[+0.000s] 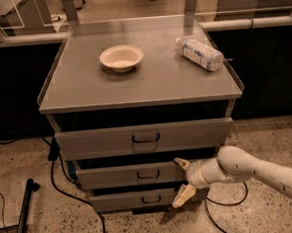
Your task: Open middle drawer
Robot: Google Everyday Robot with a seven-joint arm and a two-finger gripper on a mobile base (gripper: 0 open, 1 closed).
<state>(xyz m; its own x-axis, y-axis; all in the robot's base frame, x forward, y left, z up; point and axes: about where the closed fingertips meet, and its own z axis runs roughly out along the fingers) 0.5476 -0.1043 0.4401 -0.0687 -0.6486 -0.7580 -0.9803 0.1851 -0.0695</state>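
Note:
The middle drawer is the mid-height grey front of the three-drawer cabinet, with a small dark pull handle at its centre. It stands slightly out, with a dark gap above it. My gripper is open, at the right end of this drawer front, right of the handle. Its upper fingertip is at the drawer's top edge and its lower fingertip reaches down over the bottom drawer. The white arm comes in from the right.
The top drawer sticks out furthest. On the cabinet top sit a cream bowl and a plastic bottle lying on its side. Black cables run on the floor at left, and a dark pole leans at lower left.

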